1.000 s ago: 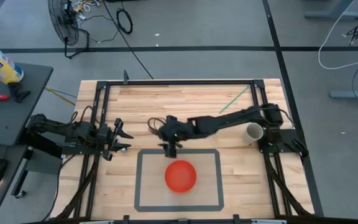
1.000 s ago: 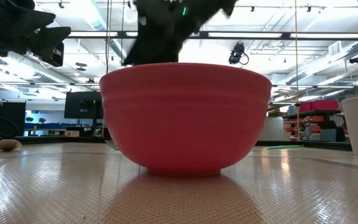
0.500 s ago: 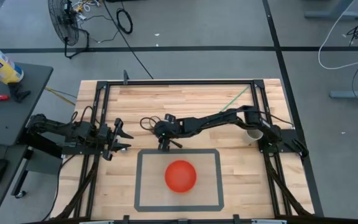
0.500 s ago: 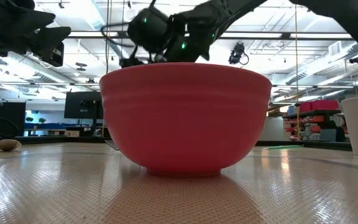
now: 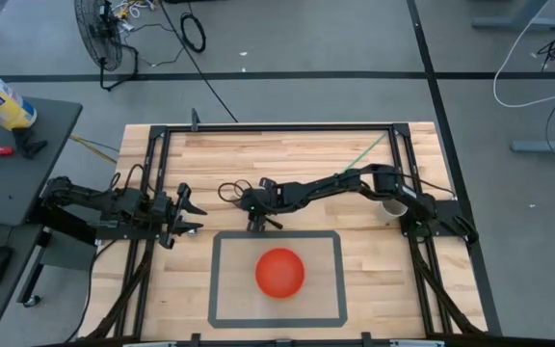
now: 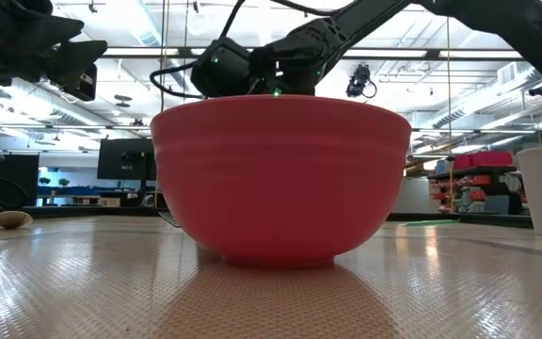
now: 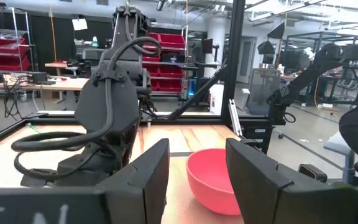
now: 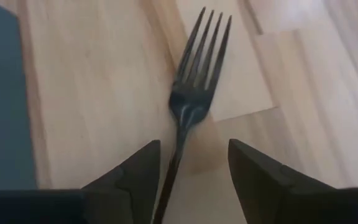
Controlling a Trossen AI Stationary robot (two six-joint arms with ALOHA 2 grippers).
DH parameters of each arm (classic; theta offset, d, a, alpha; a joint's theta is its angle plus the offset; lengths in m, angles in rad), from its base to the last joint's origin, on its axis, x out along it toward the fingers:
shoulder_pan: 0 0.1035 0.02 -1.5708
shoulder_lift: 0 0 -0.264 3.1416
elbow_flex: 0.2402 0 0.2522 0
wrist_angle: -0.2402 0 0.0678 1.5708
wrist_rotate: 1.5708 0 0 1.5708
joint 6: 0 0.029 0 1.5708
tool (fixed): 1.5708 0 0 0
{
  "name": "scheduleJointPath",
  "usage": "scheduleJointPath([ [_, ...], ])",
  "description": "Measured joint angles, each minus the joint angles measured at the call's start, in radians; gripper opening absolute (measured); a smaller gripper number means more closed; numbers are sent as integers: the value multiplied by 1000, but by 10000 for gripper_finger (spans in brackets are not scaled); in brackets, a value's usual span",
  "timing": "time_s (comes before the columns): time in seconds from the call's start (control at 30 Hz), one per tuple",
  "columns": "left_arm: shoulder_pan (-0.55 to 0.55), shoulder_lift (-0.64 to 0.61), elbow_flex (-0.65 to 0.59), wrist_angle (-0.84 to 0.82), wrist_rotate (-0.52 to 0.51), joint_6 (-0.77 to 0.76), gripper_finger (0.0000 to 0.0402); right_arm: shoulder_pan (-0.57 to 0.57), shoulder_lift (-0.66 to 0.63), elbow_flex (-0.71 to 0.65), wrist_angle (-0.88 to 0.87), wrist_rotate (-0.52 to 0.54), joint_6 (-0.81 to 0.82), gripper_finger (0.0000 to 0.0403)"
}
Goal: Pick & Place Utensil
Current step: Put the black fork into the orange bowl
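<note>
Wooden bench (image 5: pixel 287 154) fills mid-frame; we see the fork (image 8: pixel 191 106) between the right gripper (image 8: pixel 188 180) jaws, spread, not touching it. The left gripper (image 5: pixel 183 214) waits left, jaws spread.

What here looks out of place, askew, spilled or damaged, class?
Nothing stands out. The fork lies flat and intact on the wooden table, its handle between the right gripper's open fingers. The red bowl stands upright inside the taped rectangle, with nothing spilled.

Open right hand (image 8: pixel 188 171) straddles fork (image 8: pixel 191 99) handle.
</note>
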Motion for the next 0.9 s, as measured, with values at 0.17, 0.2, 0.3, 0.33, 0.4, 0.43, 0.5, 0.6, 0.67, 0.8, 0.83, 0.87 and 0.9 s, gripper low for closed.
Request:
scheduleJointPath([
  [0.17,0,0,0,1,0,0,163,3,2,0,18,16,8,159],
  [0.2,0,0,0,1,0,0,163,3,2,0,17,7,17,149],
  [0.3,0,0,0,1,0,0,163,2,2,0,3,-22,35,119],
  [0.33,0,0,0,0,0,0,163,2,2,0,2,-25,35,108],
  [0.4,0,0,0,1,0,0,163,5,2,0,-2,-21,34,89],
  [0.43,0,0,0,0,0,0,163,5,2,0,-1,-20,33,79],
  [0.5,0,0,0,0,0,0,163,6,2,0,-4,-22,32,61],
  [0.6,0,0,0,0,0,0,163,6,1,0,-9,-25,32,35],
  [0.67,0,0,0,0,0,0,163,6,1,0,-9,-25,31,20],
  [0.8,0,0,0,0,0,0,163,6,0,0,-11,-19,31,8],
  [0.83,0,0,0,0,0,0,163,6,0,0,-11,-19,30,9],
  [0.87,0,0,0,0,0,0,163,7,0,0,-12,-18,31,10],
  [0.9,0,0,0,0,0,0,163,9,0,0,-12,-17,31,10],
])
